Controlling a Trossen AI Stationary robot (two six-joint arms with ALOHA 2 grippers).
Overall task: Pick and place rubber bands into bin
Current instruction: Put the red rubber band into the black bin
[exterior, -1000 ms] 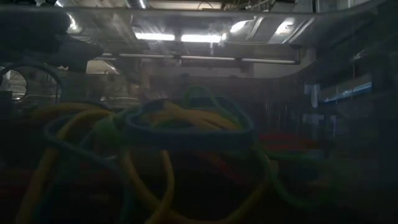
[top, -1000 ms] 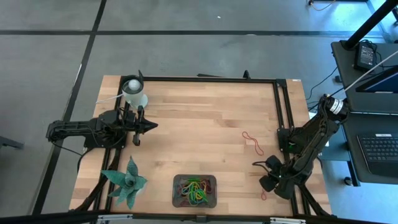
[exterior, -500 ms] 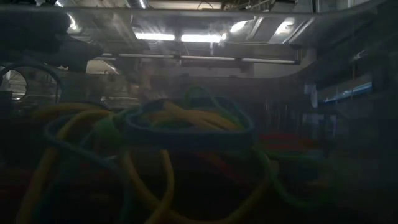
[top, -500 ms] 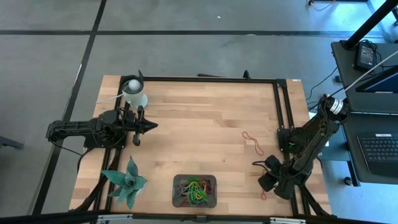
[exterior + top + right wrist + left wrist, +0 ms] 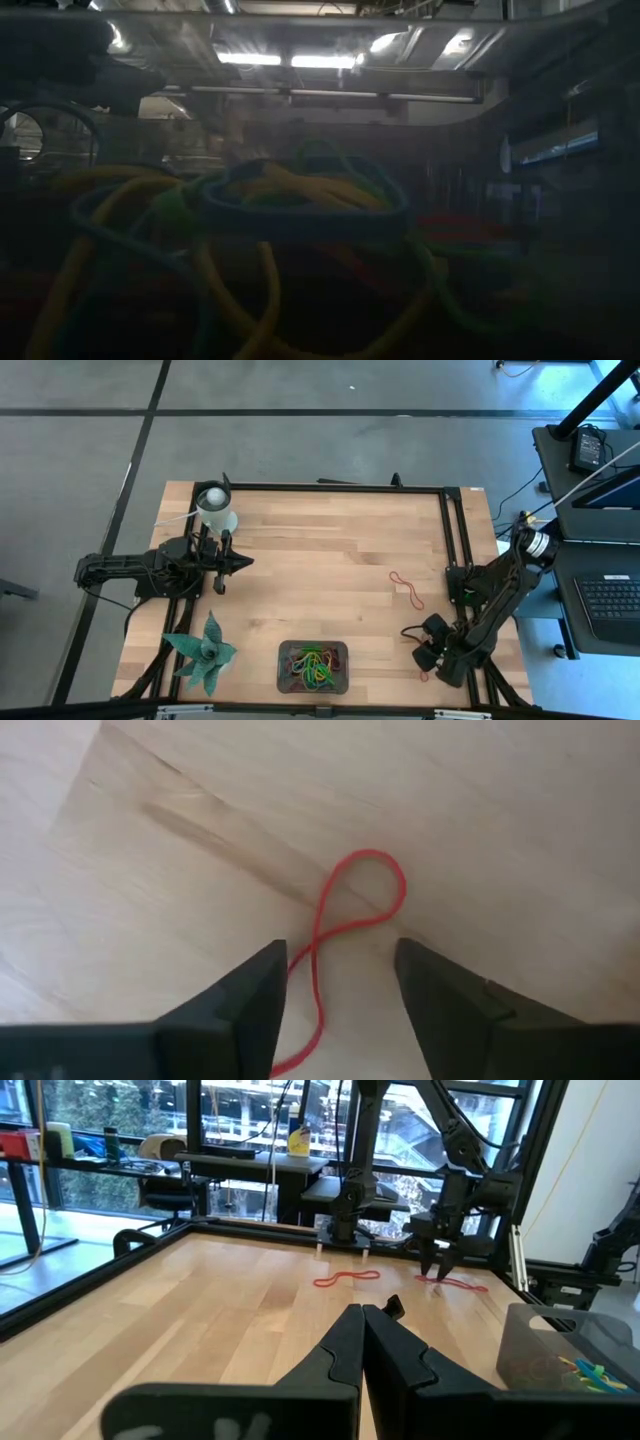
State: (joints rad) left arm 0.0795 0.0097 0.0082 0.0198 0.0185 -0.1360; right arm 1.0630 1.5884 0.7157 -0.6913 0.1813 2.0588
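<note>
The right gripper [image 5: 335, 990] has just spread its fingers over a red rubber band [image 5: 345, 925] lying on the table near the right edge, ready to pinch. The left gripper [image 5: 240, 561] waits pressed together. The bin [image 5: 343, 650] already holds several bands.

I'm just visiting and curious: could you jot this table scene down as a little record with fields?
Right pincer: open, low over a red rubber band on the wooden table
Left pincer: shut, waiting near the white lamp
Bin: dark tray holding many coloured bands
Loose bands: another red one mid-table
Other: teal plant figure
</note>
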